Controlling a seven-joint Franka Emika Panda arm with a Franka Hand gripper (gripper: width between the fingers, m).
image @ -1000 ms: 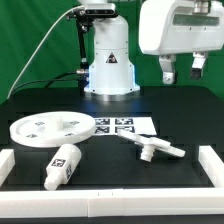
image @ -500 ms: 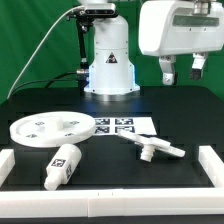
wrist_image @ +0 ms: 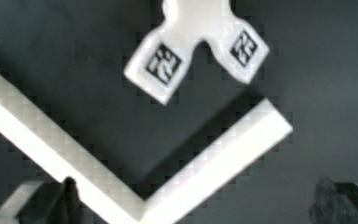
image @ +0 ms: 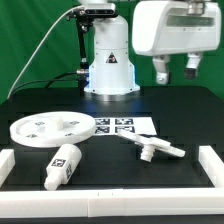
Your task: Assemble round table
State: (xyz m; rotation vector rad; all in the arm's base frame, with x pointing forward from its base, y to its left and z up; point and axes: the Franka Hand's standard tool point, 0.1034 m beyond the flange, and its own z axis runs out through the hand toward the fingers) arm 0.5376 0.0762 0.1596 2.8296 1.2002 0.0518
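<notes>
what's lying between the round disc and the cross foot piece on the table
The marker board lies flat between the round disc and the cross foot piece, with nothing else in that stretch. This shows in the exterior view.

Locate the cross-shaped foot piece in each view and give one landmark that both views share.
Exterior view: the cross-shaped foot piece lies toward the exterior view's right, just in front of the marker board.
Wrist view: the same piece is partly in the picture, with two tagged arms showing, clear of a corner of white rail.
Shared landmark: the white border rails.
</notes>
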